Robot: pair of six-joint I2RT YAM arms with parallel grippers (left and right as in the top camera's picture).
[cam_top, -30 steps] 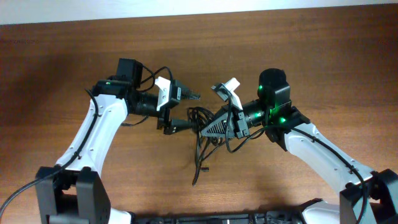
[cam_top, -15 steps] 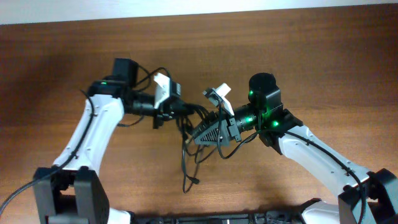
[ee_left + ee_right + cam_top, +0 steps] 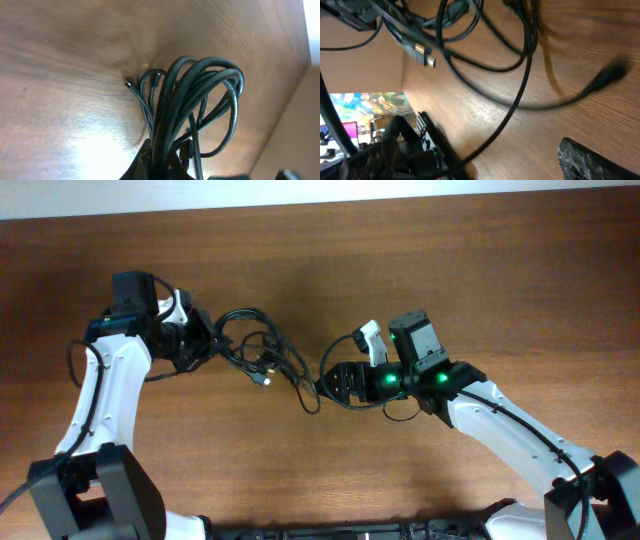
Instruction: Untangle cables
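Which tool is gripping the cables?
The left tool: it is shut on the cables at the bundle's left end. The right tool stands open, clamping nothing.

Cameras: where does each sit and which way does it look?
Overhead: above the brown wooden table, looking straight down at the white left arm, white right arm and tangled thin black cables.
Left wrist: on the left arm, facing past the shut left gripper onto the cable bundle it clamps.
Right wrist: low over the table, facing loose loops; the open right gripper shows its fingers.
Shared: overhead and left wrist both show that bundle.
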